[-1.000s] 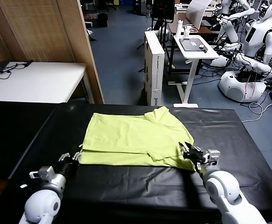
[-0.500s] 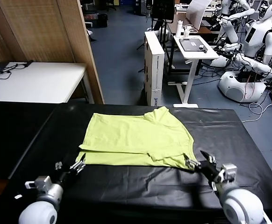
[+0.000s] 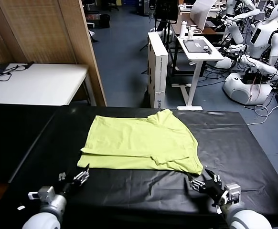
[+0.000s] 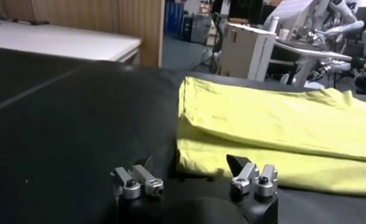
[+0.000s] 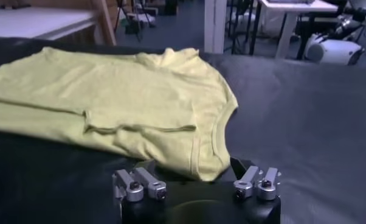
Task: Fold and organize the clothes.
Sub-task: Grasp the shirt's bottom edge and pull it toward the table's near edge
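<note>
The T-shirt [image 3: 141,145] is lying folded on the black table [image 3: 253,143], just ahead of both sets of jaws. The left gripper [image 3: 80,177] and right gripper [image 3: 204,182] are standing wide and empty, likely about to grip the hem; both are moving in toward its near corners.

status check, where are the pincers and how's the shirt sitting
Left pincer open, empty, off the shirt's near left corner. Right pincer open, empty, off its near right corner. T-shirt folded flat on the black table. Nothing in the way.
</note>
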{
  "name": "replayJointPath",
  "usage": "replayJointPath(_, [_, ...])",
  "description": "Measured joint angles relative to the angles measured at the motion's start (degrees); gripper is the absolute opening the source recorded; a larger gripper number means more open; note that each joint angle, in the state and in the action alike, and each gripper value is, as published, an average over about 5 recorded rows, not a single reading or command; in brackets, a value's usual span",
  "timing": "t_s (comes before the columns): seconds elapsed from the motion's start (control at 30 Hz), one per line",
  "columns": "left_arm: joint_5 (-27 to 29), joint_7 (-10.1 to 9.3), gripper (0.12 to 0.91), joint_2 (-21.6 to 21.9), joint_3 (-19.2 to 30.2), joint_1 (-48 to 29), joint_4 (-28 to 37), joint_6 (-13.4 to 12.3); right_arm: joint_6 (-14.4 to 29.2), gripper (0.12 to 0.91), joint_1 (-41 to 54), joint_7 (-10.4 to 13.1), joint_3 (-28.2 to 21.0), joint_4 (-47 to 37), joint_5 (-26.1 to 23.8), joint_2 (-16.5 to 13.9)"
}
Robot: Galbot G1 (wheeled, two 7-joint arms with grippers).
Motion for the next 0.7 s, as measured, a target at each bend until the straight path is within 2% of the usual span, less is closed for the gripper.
replayJointPath(0.17, [0.02,0.03,0.728,-0.29,0.44,-0.09,0.49,-0.04,0.05,0.678,0.63,0.04,-0.44,-0.74,-0.12,-0.11])
replayJointPath(0.27, [0.04,0.05,0.665,-0.31,0.5,-0.17,0.73,-0.09,0.14,0.513,0.69,0.03,-0.58,-1.02,-0.24,-0.12])
replayJointPath(0.33, [0.05,0.07,0.566,-0.3,0.5,-0.2,0.86,-0.17,0.17,0.383,0.66,0.05,-0.63,-1.05,-0.28,-0.12])
replayJointPath(0.47, [0.11,0.2,0.33,-0.24,0.47,-0.22,1.13,-0.65,0.05,0.186,0.53,0.42,-0.67,-0.96,-0.21,-0.28])
replayJointPath(0.57, [0.19,0.31,0.184,-0.21,0.46,-0.27,1.23,-1.02,-1.21,0.139,0.47,1.42,-0.51,-0.46,0.68,-0.74])
replayJointPath(0.63, [0.2,0.35,0.148,-0.19,0.46,-0.28,1.21,-1.13,-2.88,0.14,0.32,2.34,-0.27,0.16,1.94,-1.24])
replayJointPath(0.7, [0.2,0.38,0.148,-0.15,0.46,-0.2,1.1,-1.19,-4.71,0.14,-0.01,3.16,0.04,0.9,3.38,-1.84])
